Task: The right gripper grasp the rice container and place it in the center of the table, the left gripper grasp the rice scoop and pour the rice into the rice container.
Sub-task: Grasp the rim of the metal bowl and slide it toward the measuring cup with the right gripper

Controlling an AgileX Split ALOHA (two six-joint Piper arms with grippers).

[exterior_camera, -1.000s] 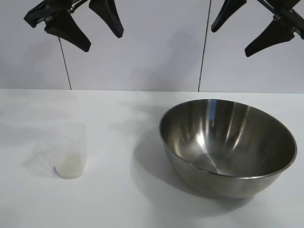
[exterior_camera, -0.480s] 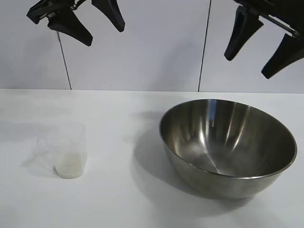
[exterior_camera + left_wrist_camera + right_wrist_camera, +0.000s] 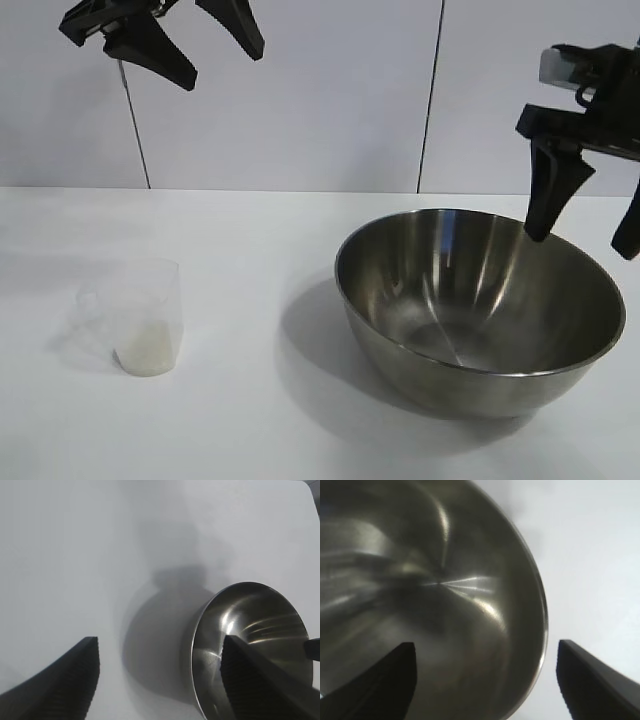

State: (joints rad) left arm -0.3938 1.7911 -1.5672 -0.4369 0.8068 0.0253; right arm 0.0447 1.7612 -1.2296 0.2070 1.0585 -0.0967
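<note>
Stainless steel, smooth and mirror-bright, forms the rice container, a deep round bowl we see at four o'clock on the matte white table. At eight o'clock stands the rice scoop, translucent plastic, with white rice heaped low inside; its handle is hard to make out. We find the right gripper over the bowl's far rim, fingers apart, one cut off. At eleven o'clock, the left gripper hangs spread wide.
</note>
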